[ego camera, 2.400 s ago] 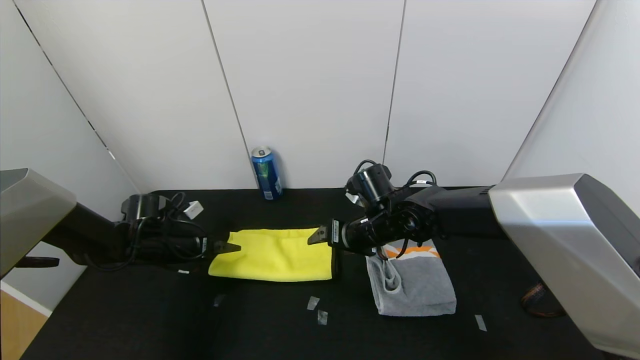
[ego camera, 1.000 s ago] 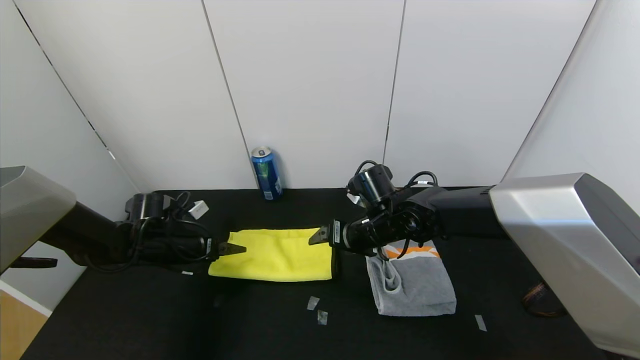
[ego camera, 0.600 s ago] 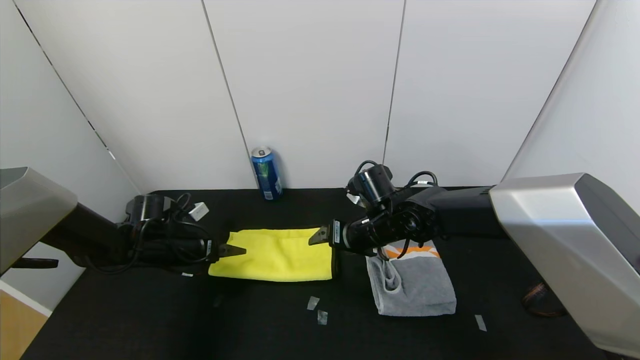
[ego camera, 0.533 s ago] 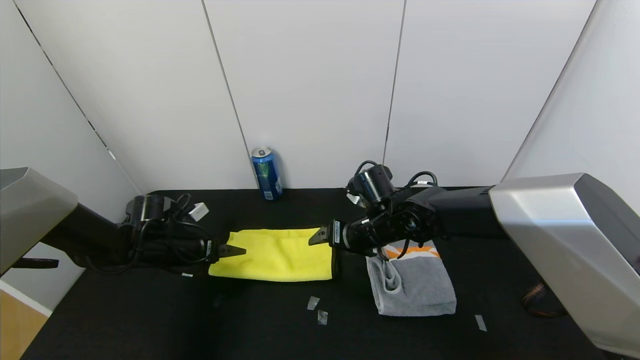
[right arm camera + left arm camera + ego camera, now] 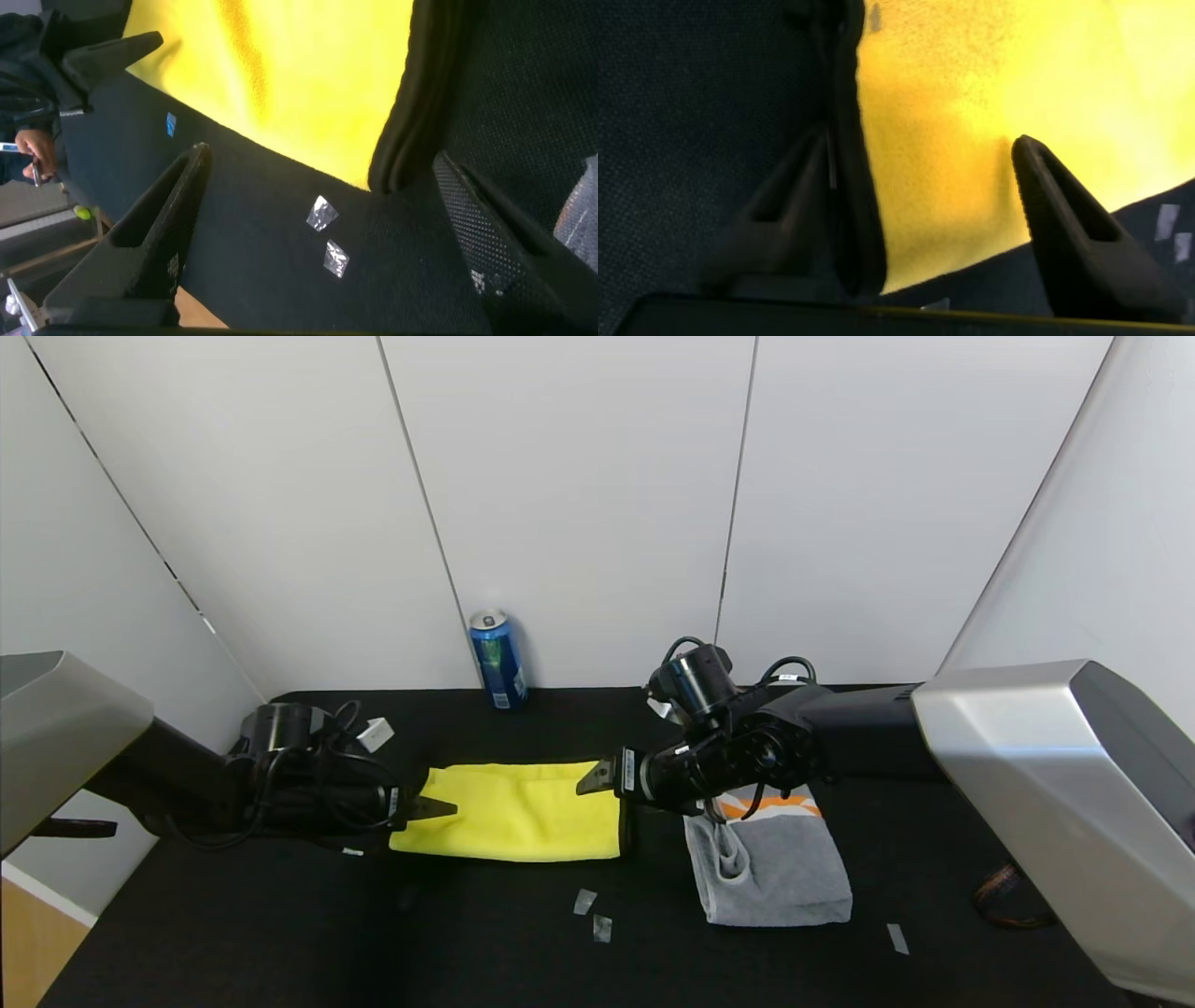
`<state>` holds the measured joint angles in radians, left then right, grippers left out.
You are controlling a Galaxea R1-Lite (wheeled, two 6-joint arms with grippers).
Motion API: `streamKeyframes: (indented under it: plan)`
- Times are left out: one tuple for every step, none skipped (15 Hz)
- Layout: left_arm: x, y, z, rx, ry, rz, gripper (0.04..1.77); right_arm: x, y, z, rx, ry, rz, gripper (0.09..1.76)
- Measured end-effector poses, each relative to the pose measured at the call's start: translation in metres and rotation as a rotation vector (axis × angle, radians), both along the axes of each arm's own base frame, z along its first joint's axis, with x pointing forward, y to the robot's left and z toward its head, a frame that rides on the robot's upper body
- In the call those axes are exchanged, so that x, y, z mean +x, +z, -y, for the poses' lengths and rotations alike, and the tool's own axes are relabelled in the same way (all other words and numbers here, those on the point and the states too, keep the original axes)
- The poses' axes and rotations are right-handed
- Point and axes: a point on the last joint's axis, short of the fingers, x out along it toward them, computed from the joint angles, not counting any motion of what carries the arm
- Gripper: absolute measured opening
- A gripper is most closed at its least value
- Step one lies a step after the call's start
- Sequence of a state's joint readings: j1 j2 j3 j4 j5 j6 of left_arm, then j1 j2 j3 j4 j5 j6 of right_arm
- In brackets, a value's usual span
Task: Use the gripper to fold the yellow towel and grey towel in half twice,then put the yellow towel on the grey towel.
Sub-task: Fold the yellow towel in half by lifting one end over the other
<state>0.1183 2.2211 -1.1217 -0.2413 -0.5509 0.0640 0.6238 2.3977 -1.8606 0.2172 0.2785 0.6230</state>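
Bare black table (image 5: 280, 933) lay open in front of both towels — only small tape scraps (image 5: 592, 915) there. A blue can (image 5: 498, 659) stood behind the yellow towel (image 5: 513, 812), against the wall.

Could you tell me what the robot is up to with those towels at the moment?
It is working on the yellow towel, which lies folded flat on the black table. The left gripper straddles the towel's black-trimmed left edge, one finger on each side, without having lifted it. The right gripper hovers open at the towel's right end. The grey towel is folded on the right, and the yellow one is not yet on it.
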Motion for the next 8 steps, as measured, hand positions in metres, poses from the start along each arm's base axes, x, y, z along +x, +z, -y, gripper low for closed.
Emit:
streamKeyframes:
  plan:
    - [0.0001,-0.0002,0.0,0.0,-0.001,0.0,1.14,0.0,0.0,0.0,0.0,0.0,0.0,1.7]
    - [0.0,-0.0006,0.0003,-0.001,-0.001,-0.002,1.01,0.0,0.0,0.0,0.0,0.0,-0.001,1.7]
    - [0.0002,-0.0008,0.0002,0.0,0.0,-0.002,0.93,-0.0001,-0.0001,0.0,-0.001,0.0,-0.001,1.71]
    - [0.0005,-0.001,0.0001,-0.001,0.0,-0.002,0.8,-0.0001,-0.0004,0.0003,-0.001,0.0,-0.002,1.71]
    - [0.0005,-0.0012,0.0001,-0.001,0.0,-0.002,0.66,0.0002,-0.0005,0.0006,-0.002,-0.001,-0.002,1.71]
    - [0.0008,-0.0011,0.0001,0.001,-0.001,0.001,0.12,0.0001,-0.0006,0.0007,-0.002,-0.001,-0.003,1.71]
    - [0.0008,-0.0011,0.0001,0.0,0.0,-0.001,0.14,0.0001,-0.0006,0.0007,-0.002,-0.001,-0.003,1.71]
    - [0.0007,-0.0011,-0.0001,0.0,0.0,-0.001,0.14,0.0001,-0.0006,0.0007,-0.002,-0.001,-0.003,1.71]
